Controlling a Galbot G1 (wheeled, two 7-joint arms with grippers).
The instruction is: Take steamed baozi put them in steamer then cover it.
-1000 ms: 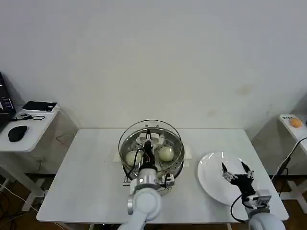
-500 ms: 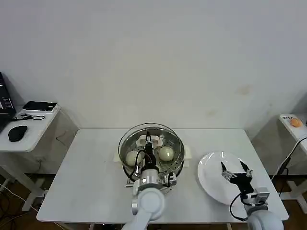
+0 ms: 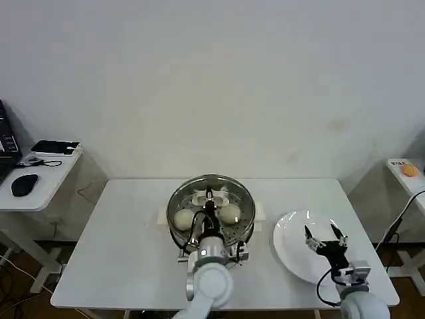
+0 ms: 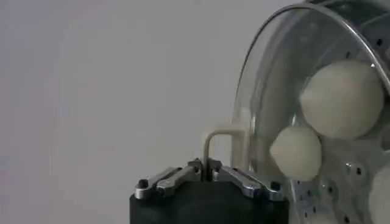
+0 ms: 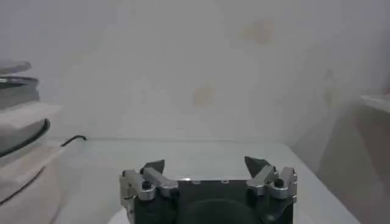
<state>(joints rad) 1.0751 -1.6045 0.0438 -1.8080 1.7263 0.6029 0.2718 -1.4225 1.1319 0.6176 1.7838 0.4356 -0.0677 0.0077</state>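
Your left gripper (image 3: 209, 200) was clamped on the lid's (image 3: 211, 205) bar handle (image 4: 220, 143), the lid sitting square over the steamer (image 3: 211, 229) mid-table with buns (image 3: 229, 213) beneath. Your right gripper (image 3: 325, 236) hung open and empty over the plate (image 3: 292, 247) near the table's right edge.

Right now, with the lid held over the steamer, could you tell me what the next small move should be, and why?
Probably a short lowering to be sure the cover seats, then opening the left hand. That hand is shut on the cover's bar handle, the cover sits level over the steamer, and baozi show through the glass. The right hand waits open over the plate.
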